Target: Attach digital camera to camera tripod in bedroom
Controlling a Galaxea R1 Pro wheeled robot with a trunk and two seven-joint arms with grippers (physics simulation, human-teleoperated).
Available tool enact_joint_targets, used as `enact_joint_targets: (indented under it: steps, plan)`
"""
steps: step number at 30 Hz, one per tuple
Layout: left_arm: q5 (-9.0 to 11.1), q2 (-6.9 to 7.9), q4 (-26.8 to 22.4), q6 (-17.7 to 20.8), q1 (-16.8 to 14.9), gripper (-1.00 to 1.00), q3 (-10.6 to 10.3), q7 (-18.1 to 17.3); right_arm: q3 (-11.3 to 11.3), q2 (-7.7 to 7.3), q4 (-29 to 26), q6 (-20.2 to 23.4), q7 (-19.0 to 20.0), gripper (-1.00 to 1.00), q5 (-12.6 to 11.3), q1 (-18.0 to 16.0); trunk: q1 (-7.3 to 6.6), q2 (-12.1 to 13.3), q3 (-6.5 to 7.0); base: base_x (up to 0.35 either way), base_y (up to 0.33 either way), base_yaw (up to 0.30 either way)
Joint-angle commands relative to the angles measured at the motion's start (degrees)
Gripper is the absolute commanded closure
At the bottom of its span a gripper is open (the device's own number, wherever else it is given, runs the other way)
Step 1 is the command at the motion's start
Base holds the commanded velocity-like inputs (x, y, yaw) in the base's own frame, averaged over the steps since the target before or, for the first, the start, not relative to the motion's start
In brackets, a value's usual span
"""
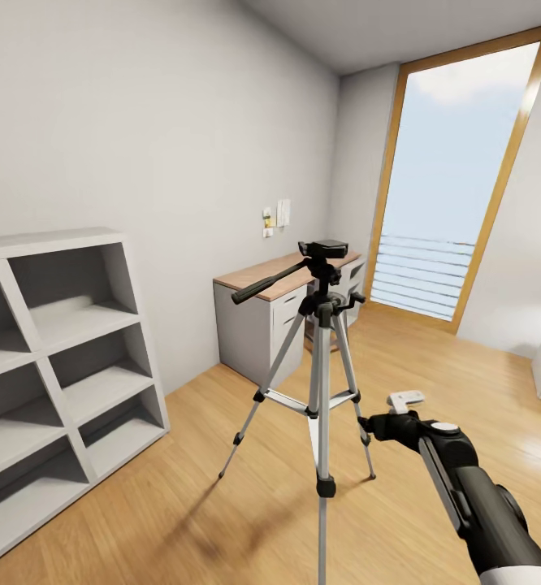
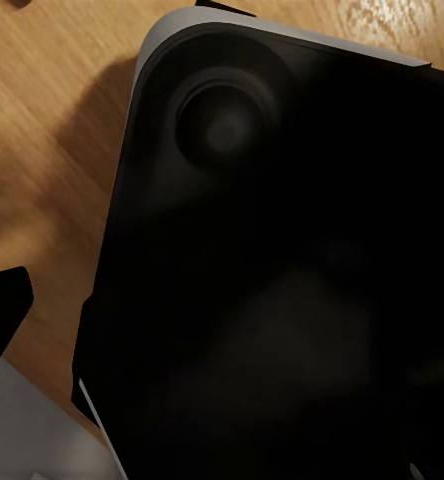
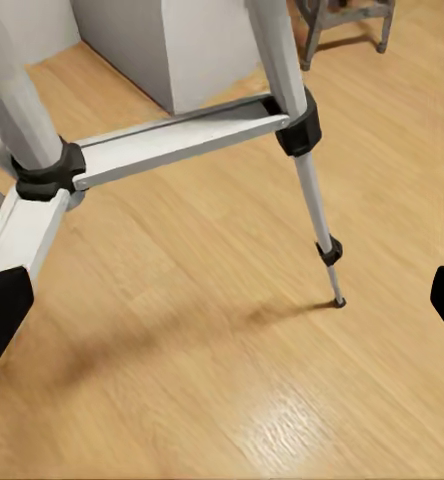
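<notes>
The right claw [image 1: 384, 424] hangs low beside the camera tripod [image 1: 322, 357], about level with the leg braces. In its wrist view both black fingertips [image 3: 4, 318] sit at opposite edges of the picture with only floor and tripod leg between them, so it stands wide open and holds nothing. The left claw I cannot judge: its wrist view looks onto a dark rounded body over the wood floor [image 2: 42, 120], and only one black fingertip can be made out, at the left edge.

The tripod stands on the wood floor in the open middle of the bedroom, in front of the near corner of a grey desk [image 1: 258, 280] with a wooden top. Its black pan head is at the top, side handle pointing toward the shelves. A flat dark piece sits on that head (mount plate or the digital camera itself, too small to tell; no red dot shows). So I cannot say where the digital camera is.

The step in hand seems to be finding and fetching the camera. To do it well, the arm should probably draw clear of the legs first, since a knock at brace height could tip the stand.

The white shelf unit [image 1: 55, 349] by the left wall has slanted compartments, all bare as far as they show. The desk drawers are shut.
</notes>
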Motion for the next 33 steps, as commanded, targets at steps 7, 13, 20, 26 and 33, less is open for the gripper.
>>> enact_joint_targets:
  steps: [7,13,20,26,33]
  plan:
    - [0.08,-0.01,-0.06,-0.08,0.01,-1.0,0.28,0.02,1.1,0.18,0.3,-0.03,2.53,-1.0,0.24,0.65,0.0,-0.03,-0.05,0.0,0.0,0.0]
    - [0.08,-0.01,-0.06,-0.08,0.01,-1.0,0.28,0.02,3.78,0.9,1.86,-0.27,10.74,-1.0,0.44,0.82,0.0,-0.03,-0.05,0.0,0.0,0.0]
    - [0.08,-0.01,-0.06,-0.08,0.01,-1.0,0.28,0.02,4.27,1.49,3.78,-0.36,13.23,-1.0,0.64,0.85,0.0,-0.03,-0.05,0.0,0.0,0.0]
    - [0.08,-0.01,-0.06,-0.08,0.01,-1.0,0.28,0.02,4.24,1.48,3.68,-0.31,13.47,-1.0,0.47,0.84,0.0,-0.03,-0.05,0.0,0.0,0.0]
    - [0.08,-0.01,-0.06,-0.08,0.02,-1.0,0.28,0.02,4.05,1.27,3.53,-0.28,13.52,-1.0,0.49,0.81,0.0,-0.03,-0.05,0.0,0.0,0.0]
